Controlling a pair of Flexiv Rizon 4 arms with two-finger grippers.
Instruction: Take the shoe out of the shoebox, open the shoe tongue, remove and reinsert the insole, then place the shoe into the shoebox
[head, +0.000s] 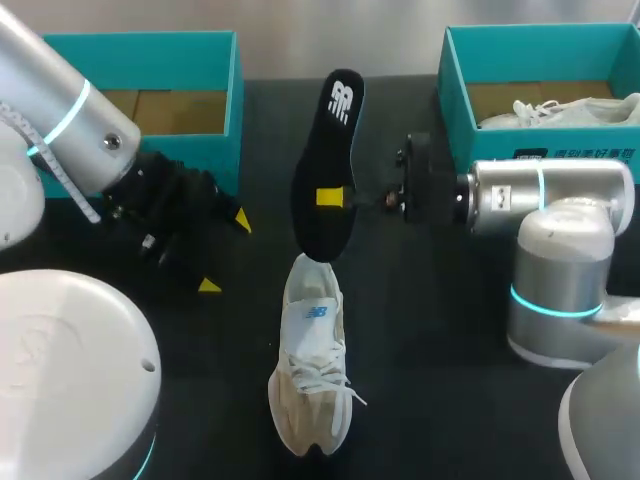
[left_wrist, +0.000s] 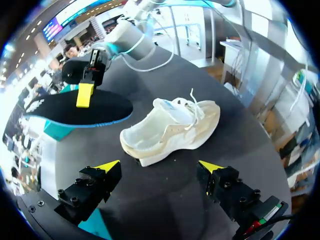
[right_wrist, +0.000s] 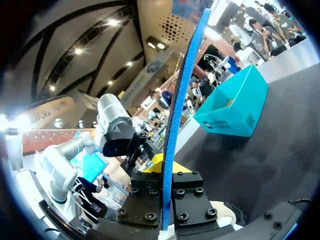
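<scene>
Where my left arm comes in over the black bench (head: 450, 330), my left gripper (head: 224, 253) hangs wide open with nothing between its yellow tips, just in front of the left teal shoebox (head: 140, 45). In the left wrist view the left gripper (left_wrist: 159, 166) faces the shoe (left_wrist: 172, 130) side-on, with bare bench between them.

At the middle, the pale shoe (head: 312, 360) stands on its sole, heel towards the far side, laces loose. It is outside both boxes.

Above and just beyond its heel is the black insole (head: 335, 140), off the bench. The left wrist view shows this insole (left_wrist: 75, 107) apart from the shoe, its underside blue.

My right gripper (head: 335, 198) reaches in from the right and is closed on the insole near its middle. In the right wrist view the insole (right_wrist: 185, 90) runs edge-on between that gripper's (right_wrist: 167, 167) fingers, pinched from both sides.

Farther right, the right teal shoebox (head: 455, 90) holds a second pale shoe (head: 560, 112).
</scene>
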